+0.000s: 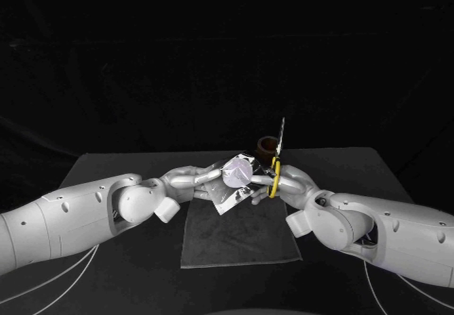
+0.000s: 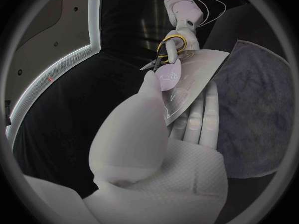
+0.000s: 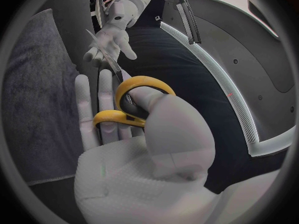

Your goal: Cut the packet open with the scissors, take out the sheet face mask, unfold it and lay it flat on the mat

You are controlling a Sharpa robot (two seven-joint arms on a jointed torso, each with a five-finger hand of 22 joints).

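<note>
The left arm (image 1: 81,216) is reaching in from eight o'clock, left hand (image 1: 192,182) open around a packet (image 1: 233,178); the right arm (image 1: 383,230) from four o'clock, right hand (image 1: 295,184) gripping scissors (image 1: 276,172).

The packet (image 1: 233,180) is a crinkled silver foil pouch with a pale lilac round patch on its face. The right hand holds it tilted above the far edge of the mat (image 1: 237,236), and it looks unopened. The scissors (image 1: 276,167) have yellow loop handles and slim metal blades that stand nearly upright, tips up and together. They sit in the right hand (image 1: 295,185), just beside the packet's right edge. The mat is a dark grey rectangle lying flat on the table.
</note>
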